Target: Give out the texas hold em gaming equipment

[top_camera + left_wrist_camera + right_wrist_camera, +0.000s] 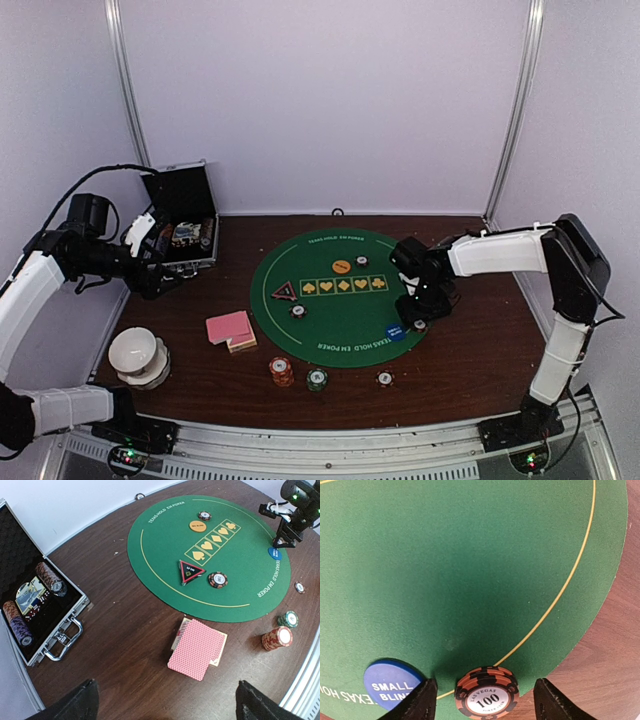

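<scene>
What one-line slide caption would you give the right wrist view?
Open jaws straddle a striped 100 chip at the edge of the green mat, beside the blue small-blind disc.

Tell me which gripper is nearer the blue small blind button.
Right. The right gripper stands over a chip beside the blue button; the left gripper is far off by the case.

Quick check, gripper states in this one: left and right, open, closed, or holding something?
Left gripper: open, nothing between its fingers.
Right gripper: open, fingers either side of the orange 100 chip, not touching it.
</scene>
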Tool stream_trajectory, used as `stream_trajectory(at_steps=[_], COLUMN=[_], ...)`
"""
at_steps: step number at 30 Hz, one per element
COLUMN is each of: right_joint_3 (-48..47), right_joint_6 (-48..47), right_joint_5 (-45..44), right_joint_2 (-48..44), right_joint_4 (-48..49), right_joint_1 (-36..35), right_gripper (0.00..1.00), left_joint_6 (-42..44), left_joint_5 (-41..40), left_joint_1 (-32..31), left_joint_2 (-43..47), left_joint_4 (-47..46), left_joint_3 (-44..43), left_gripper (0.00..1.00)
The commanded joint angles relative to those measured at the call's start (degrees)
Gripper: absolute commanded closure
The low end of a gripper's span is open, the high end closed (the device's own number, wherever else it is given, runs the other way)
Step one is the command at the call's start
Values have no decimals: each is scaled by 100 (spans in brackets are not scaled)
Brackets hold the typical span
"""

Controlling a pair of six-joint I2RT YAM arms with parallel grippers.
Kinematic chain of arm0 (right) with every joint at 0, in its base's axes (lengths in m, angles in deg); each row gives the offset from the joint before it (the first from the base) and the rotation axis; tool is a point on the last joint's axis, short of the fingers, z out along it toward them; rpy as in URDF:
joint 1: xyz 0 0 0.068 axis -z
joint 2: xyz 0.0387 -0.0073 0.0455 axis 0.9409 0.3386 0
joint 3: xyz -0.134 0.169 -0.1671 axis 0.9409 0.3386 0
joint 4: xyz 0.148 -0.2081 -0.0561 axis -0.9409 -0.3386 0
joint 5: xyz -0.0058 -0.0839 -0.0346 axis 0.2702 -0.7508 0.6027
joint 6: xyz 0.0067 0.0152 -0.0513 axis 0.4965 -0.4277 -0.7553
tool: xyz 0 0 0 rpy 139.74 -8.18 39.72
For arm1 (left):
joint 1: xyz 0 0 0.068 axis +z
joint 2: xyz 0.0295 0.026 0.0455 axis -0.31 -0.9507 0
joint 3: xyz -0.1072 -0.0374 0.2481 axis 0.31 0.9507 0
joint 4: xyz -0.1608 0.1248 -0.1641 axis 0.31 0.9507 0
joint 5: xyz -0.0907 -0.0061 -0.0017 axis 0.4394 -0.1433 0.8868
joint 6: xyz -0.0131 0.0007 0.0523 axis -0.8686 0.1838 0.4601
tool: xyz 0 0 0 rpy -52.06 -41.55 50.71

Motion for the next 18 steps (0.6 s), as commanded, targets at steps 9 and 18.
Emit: stream_trajectory(at_steps=[9, 18], right_joint_3=[-1070, -1729], right_joint_6=[-410, -703], right_joint_5=[-143, 492], right_joint_2=[-685, -93], right_joint_4=[-629, -435], right_joint_1=[-1133, -2403], right_gripper=[26, 22], left_joint_6=[-176, -116], left_joint_5=[-34, 8], left_joint_1=[-20, -14], left_joint_2=[-219, -158], left_joint_4=[62, 66], left_joint_3=[-285, -277], left_gripper=[3, 2])
